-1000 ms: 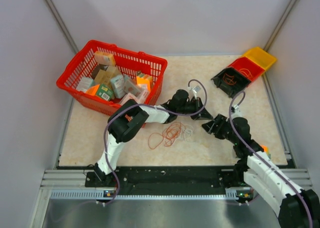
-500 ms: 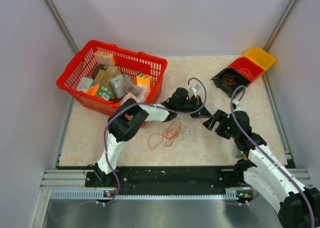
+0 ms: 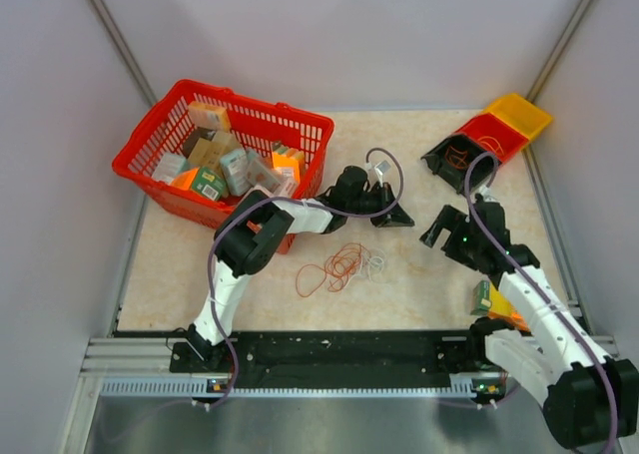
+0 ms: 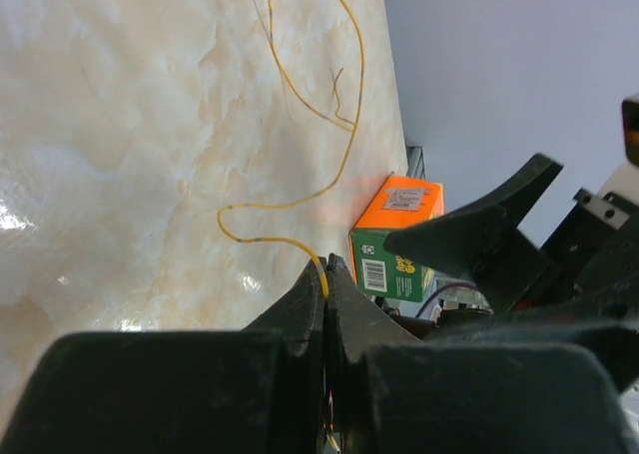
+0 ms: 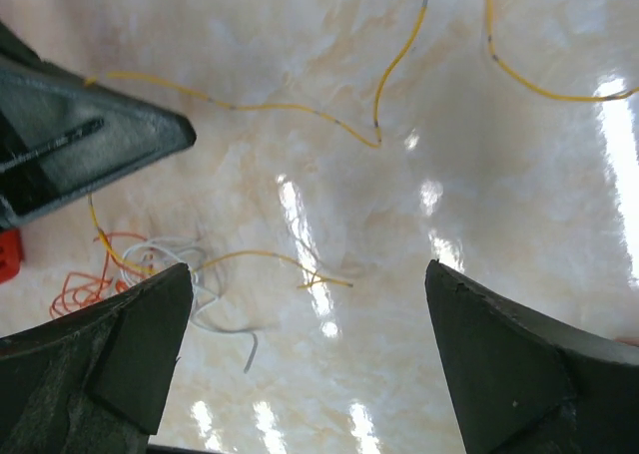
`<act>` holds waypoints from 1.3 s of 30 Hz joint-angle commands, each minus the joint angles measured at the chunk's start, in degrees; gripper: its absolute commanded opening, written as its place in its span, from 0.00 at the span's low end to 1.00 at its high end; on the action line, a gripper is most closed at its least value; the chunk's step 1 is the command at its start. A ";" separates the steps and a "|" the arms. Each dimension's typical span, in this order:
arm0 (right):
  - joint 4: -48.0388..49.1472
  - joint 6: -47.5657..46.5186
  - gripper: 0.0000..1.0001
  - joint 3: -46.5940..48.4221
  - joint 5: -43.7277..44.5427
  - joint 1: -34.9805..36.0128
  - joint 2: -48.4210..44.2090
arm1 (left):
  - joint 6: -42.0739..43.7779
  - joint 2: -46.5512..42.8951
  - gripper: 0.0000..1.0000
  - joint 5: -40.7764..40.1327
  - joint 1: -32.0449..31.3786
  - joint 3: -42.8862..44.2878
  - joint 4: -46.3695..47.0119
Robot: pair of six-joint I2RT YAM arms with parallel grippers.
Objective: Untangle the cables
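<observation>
Top external view shows the worktop point(image 3: 180, 264) with the cables point(image 3: 339, 266) bunched near its middle, just nearer the arm bases than the left tool point(image 3: 394, 218) and well left of the right tool point(image 3: 446, 227). The left tool is pressed together, pinching a yellow strand point(image 4: 300, 200) that trails across the worktop. The right tool is spread wide above loose loops of it.

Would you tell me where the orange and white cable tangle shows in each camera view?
Top external: cable tangle at centre, just below the left gripper.
Left wrist: not in it; only a yellow strand pinched by the gripper.
Right wrist: lower left, orange and white loops.
Shared landmark: the left gripper, a dark wedge at left in the right wrist view.
</observation>
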 commanded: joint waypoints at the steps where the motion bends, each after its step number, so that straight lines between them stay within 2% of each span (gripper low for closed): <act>1: 0.65 -5.34 0.99 6.34 0.72 -4.96 2.48 | 0.73 -0.48 0.00 1.31 0.60 -0.08 1.68; 5: 1.08 -6.75 0.99 9.42 0.21 -12.07 5.20 | 0.73 -0.48 0.00 1.05 0.60 -0.26 1.76; 8: 5.90 -7.80 0.99 10.13 -0.07 -17.36 9.33 | 0.46 0.04 0.00 1.31 0.51 0.27 1.94; 12: 12.85 -10.00 0.99 10.65 -7.77 -20.79 18.55 | -0.50 0.48 0.00 1.57 0.68 0.54 2.99; 16: 16.90 -13.16 0.99 11.28 -9.56 -21.06 25.59 | -0.15 0.84 0.00 1.84 0.68 1.06 2.65; 21: 21.39 -16.59 0.99 11.27 -16.40 -22.56 31.65 | -0.24 1.72 0.00 2.54 0.68 2.03 2.56; 24: 24.28 -14.76 0.99 9.70 -21.40 -22.55 34.56 | -0.77 2.33 0.00 2.28 0.77 2.47 2.91; 30: 32.80 -10.62 0.99 4.86 -32.31 -22.56 36.50 | -2.17 3.74 0.00 2.28 0.86 4.14 2.91; 36: 39.14 -10.18 0.96 1.08 -36.27 -22.47 36.50 | -2.44 4.97 0.00 1.14 1.04 5.19 1.07; 39: 39.50 -12.02 0.93 0.90 -35.23 -20.81 35.63 | -2.53 5.93 0.00 0.52 1.21 6.42 -0.86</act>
